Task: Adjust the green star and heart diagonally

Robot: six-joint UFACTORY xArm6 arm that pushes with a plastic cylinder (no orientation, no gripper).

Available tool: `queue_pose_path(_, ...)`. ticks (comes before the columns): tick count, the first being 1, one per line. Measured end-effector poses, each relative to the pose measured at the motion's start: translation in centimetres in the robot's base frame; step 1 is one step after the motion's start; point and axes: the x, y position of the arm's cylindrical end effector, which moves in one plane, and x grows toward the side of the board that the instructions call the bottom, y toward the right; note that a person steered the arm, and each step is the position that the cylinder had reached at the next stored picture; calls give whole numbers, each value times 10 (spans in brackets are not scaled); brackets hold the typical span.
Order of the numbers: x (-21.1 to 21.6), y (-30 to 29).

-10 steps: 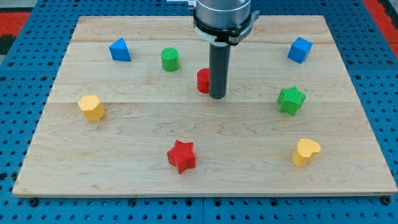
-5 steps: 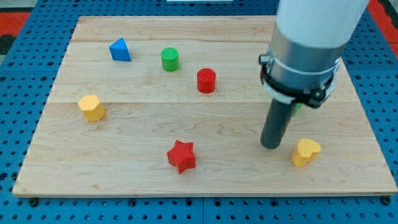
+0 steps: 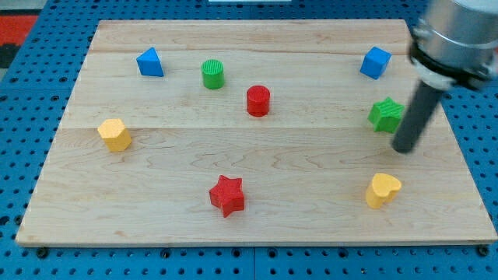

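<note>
The green star (image 3: 384, 114) lies on the wooden board (image 3: 233, 148) at the view's right. The yellow heart (image 3: 382, 190) lies below it, near the view's bottom right. My tip (image 3: 404, 148) rests on the board just right of and below the green star, close to or touching its lower right side. The heart is apart from my tip, below and a little to the left of it.
A blue cube (image 3: 375, 62) sits at the top right. A red cylinder (image 3: 258, 101) and a green cylinder (image 3: 212, 74) are near the top middle. A blue triangle (image 3: 149, 62) is top left, a yellow block (image 3: 115, 134) at the left, a red star (image 3: 227, 195) bottom middle.
My tip has swung from the board's middle, past the spot left of the heart, to the right of the green star. The green star now lies a little further right and up.
</note>
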Motion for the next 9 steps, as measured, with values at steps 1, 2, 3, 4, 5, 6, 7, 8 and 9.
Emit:
queue_pose_path(1, 90, 6)
queue_pose_path(2, 102, -69)
queue_pose_path(3, 78, -86)
queue_pose_path(4, 72, -86)
queue_pose_path(5, 70, -86)
queue_pose_path(6, 70, -74)
queue_pose_path(7, 58, -81)
queue_pose_path(8, 14, -147)
queue_pose_path(9, -24, -216)
